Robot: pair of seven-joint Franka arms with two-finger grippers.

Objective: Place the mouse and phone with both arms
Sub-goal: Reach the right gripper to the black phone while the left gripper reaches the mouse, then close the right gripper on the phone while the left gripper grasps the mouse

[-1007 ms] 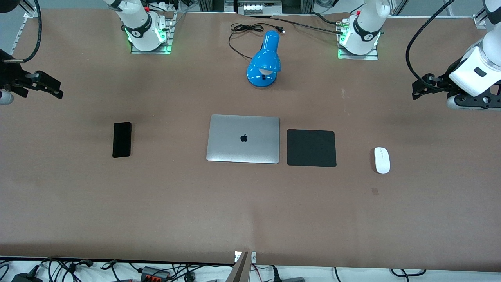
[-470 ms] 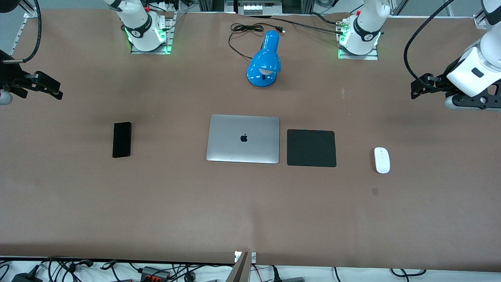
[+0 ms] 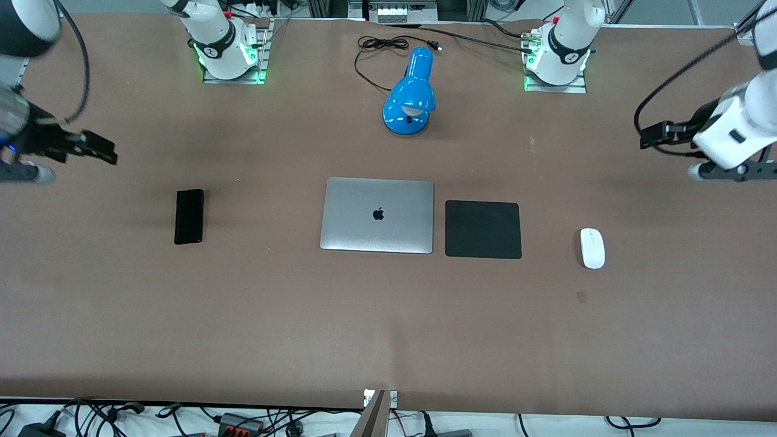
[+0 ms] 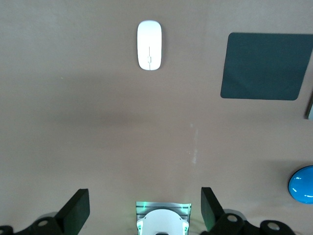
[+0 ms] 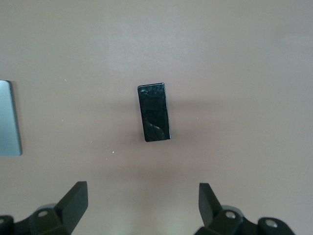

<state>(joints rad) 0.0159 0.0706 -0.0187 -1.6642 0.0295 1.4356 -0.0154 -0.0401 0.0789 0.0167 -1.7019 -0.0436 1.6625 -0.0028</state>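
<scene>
Your left gripper (image 4: 142,213) hangs released over bare table near the mouse (image 3: 592,248); right gripper (image 5: 142,210), released, near the phone (image 3: 189,216).

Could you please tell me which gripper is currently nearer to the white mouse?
Left. The left gripper hovers over bare table close to the mouse; the right gripper is at the other end, by the phone.
</scene>
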